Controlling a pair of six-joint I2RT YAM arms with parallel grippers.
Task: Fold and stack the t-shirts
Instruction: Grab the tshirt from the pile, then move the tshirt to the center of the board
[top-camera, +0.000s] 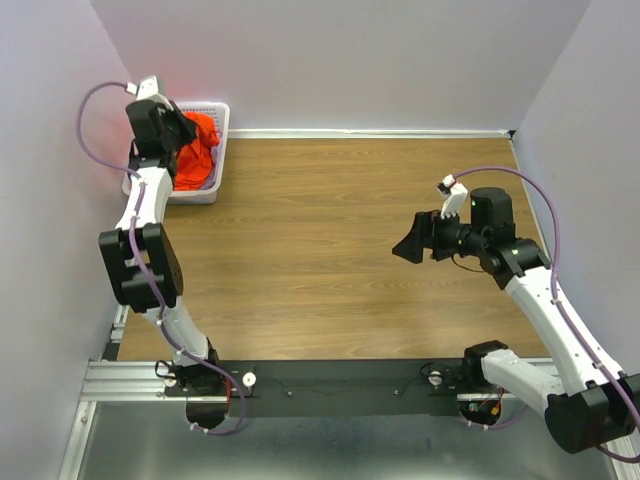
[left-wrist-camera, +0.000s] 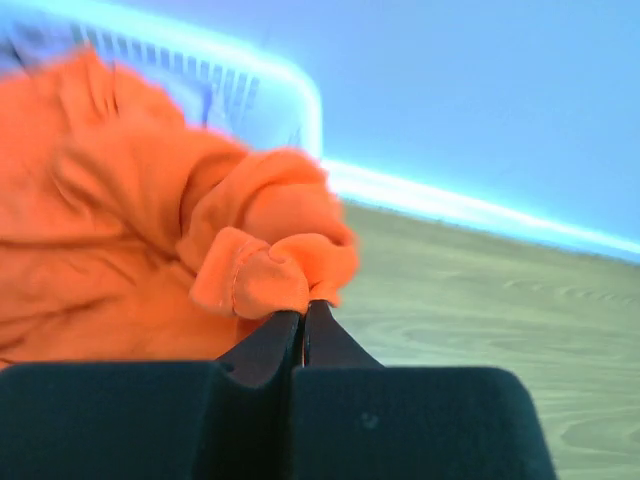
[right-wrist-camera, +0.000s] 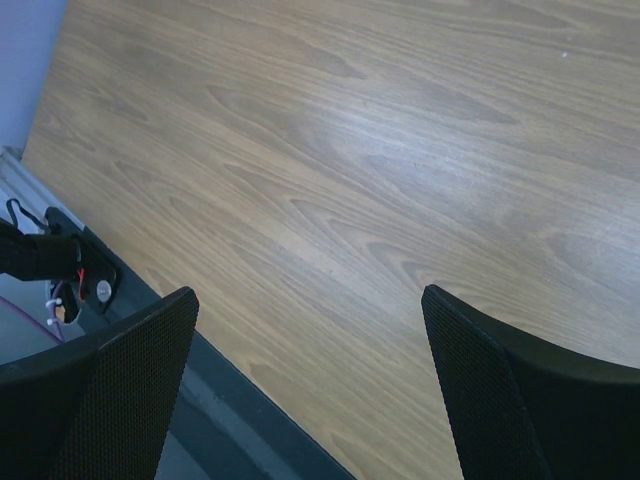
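Upper left, the left hand (left-wrist-camera: 303, 315) pinches a fold of the orange t-shirt (left-wrist-camera: 120, 220) inside the white basket (top-camera: 222, 120), perhaps over lilac cloth; the right hand (right-wrist-camera: 308, 298) gapes above the bench (top-camera: 330, 220), mid-right.

Orange t-shirt (left-wrist-camera: 110, 220) blurry, partly beyond the frame edge; basket (top-camera: 222, 125) half behind the left arm (top-camera: 140, 200).

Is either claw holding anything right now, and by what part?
The left claw is shut on the orange tee, pinching a bunched fold of its cloth. The right claw is open and empty.
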